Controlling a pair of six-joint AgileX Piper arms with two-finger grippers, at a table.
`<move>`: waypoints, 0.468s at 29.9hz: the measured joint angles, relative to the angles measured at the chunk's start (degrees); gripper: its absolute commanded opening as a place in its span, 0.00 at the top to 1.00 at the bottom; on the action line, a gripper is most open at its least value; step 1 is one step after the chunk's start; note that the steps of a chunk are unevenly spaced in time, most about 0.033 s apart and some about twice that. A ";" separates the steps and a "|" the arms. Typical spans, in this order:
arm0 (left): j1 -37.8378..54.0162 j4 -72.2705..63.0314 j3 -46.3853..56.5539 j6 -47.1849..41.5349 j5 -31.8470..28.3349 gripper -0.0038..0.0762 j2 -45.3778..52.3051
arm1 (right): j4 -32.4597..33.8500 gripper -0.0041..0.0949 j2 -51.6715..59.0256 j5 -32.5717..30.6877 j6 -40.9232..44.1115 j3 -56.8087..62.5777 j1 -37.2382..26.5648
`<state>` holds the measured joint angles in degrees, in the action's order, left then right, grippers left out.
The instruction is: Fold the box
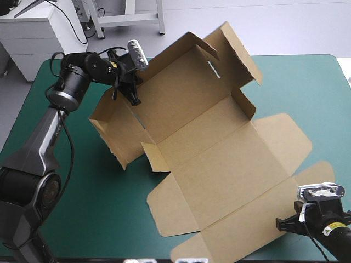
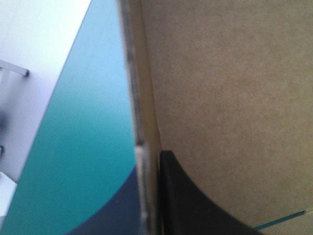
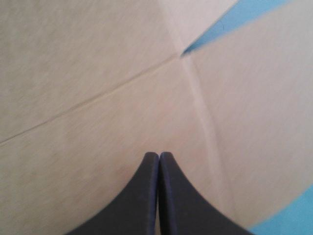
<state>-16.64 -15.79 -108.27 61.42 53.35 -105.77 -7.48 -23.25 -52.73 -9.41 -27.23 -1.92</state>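
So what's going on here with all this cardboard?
Two robot arms are folding a brown box out of a cut sheet on the teal-green table. The left gripper is shut on the edge of a raised wall at the box's far left side. The right gripper, its fingers shut, is over the flat lid part at the near right. The far walls are partly up, and the near half lies flat.

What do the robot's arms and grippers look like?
The left arm is dark grey with round black joints. The right arm is black with a small yellow label. The left gripper and right gripper each have two broad black fingers, curved like fins.
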 measured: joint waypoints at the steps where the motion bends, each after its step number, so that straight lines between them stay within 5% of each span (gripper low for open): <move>1: -1.76 2.08 -0.18 0.00 -1.25 0.96 0.00 | -0.01 0.98 0.00 0.00 0.00 0.00 0.00; 14: -17.72 23.11 -0.24 -7.31 -8.32 0.96 -0.04 | 0.99 0.98 0.00 0.00 0.00 0.00 0.00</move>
<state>-34.36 7.32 -108.51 54.12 45.03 -105.81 -6.48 -23.25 -52.73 -9.41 -27.23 -1.92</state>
